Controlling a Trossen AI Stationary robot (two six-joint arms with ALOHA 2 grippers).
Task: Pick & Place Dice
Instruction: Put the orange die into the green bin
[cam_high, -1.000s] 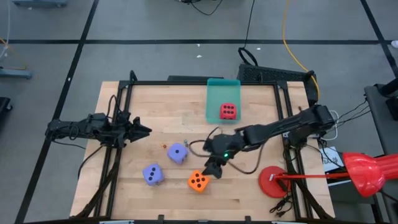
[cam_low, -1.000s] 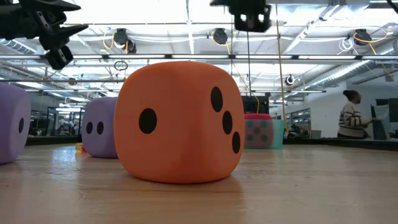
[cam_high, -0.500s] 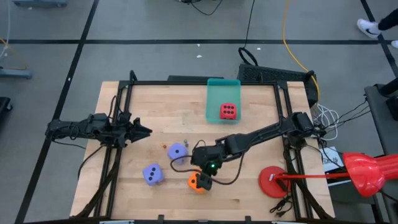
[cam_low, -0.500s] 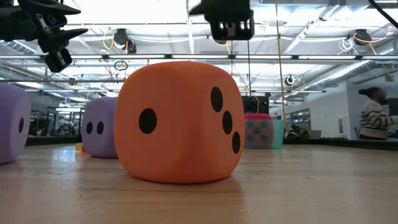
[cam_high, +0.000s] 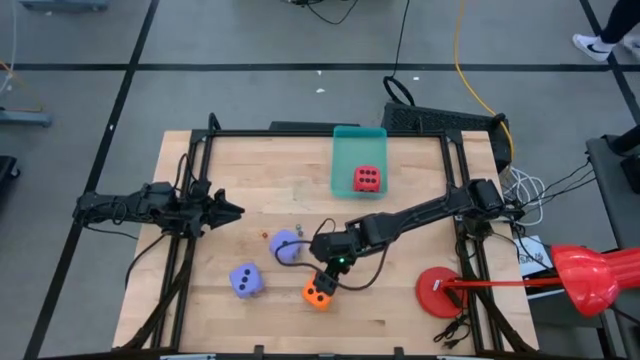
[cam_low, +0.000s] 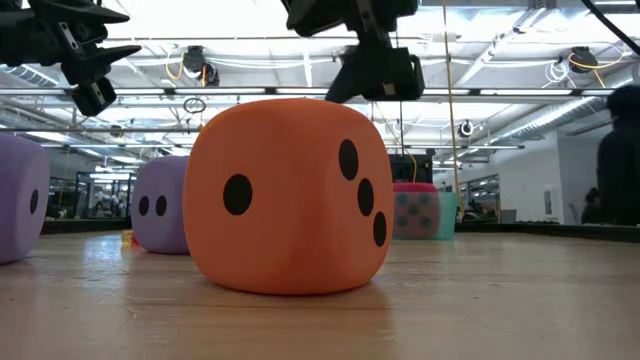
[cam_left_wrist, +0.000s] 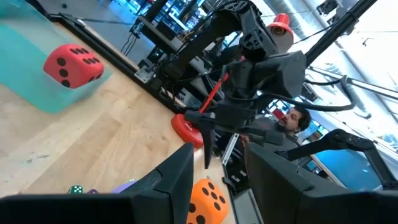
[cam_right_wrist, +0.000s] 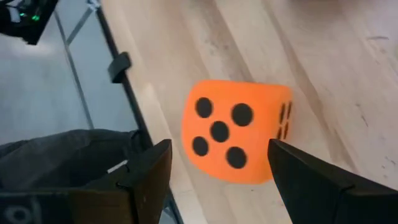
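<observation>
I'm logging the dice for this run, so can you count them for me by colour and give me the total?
Large purple dice: 2 – one, another nearer the front edge
Large orange die: 1, below the right gripper
Large red die: 1, in the teal tray
Total: 4 large dice, plus a few tiny ones

Soft orange cube die (cam_high: 318, 293) with five black pips on its top face; two soft lavender-purple cube dice (cam_high: 246, 280) (cam_high: 286, 245) with dark pips; soft red cube die (cam_high: 367, 178) with black pips on a translucent teal tray (cam_high: 346, 150); pale wood-grain table top (cam_high: 270, 180); glossy red round base (cam_high: 436, 293), near right; both arms black.
</observation>
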